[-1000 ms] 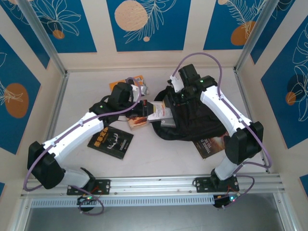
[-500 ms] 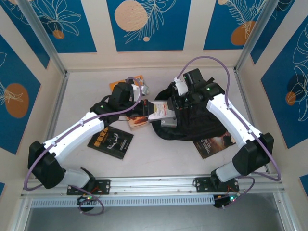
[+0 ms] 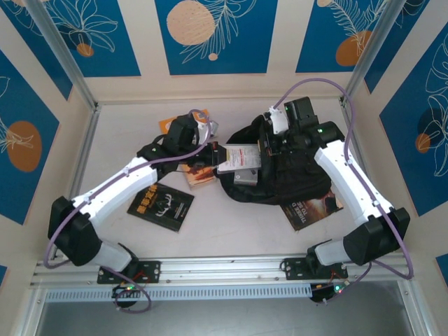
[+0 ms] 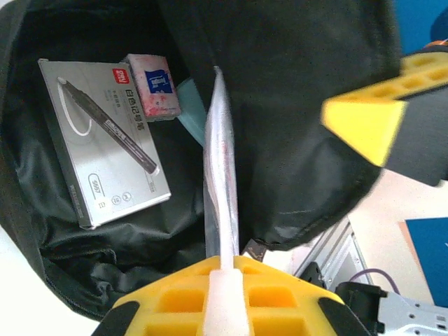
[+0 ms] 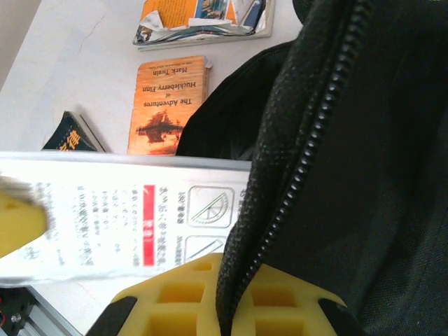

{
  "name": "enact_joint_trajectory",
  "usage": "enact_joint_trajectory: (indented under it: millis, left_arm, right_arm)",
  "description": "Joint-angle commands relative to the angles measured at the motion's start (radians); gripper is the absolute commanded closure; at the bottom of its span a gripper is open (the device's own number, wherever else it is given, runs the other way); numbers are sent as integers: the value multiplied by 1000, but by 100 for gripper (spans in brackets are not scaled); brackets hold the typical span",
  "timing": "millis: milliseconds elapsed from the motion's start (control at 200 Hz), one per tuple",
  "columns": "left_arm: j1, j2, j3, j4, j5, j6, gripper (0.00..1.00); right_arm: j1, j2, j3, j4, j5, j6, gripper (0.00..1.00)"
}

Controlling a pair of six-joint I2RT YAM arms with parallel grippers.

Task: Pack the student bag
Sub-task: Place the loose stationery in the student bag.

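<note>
step: packet (image 4: 220,175) going into student bag (image 3: 294,175) | left gripper (image 4: 222,276) pinches packet | right gripper (image 5: 231,297) pinches the bag's zipper edge (image 5: 297,175) | next: likely push packet deeper beside pen box (image 4: 105,140), then release

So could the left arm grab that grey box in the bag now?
Probably not: the left end effector is shut on a flat packet, though the right end effector holds the bag open with the box uncovered.

1. The top external view looks down from above and behind the arm bases, taking in the whole bench (image 3: 231,224).
2. The left wrist view peers closely into the open student bag (image 4: 301,140).
3. The right wrist view hugs the bag's zipper edge; all three views share the white packet (image 4: 220,175).
</note>
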Motion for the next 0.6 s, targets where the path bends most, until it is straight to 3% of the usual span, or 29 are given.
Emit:
enact_joint_trajectory:
  millis: [0, 270, 595]
  left_arm:
    - [5, 63, 43, 20, 40, 37, 100]
    - [-7, 223, 114, 104, 119, 3, 100]
    - [-38, 360, 95, 430, 219, -206, 100]
  right_arm:
    - [4, -54, 31, 3, -58, -54, 100]
    - [-22, -101, -13, 46, -119, -39, 100]
    - [-23, -102, -18, 72, -165, -14, 100]
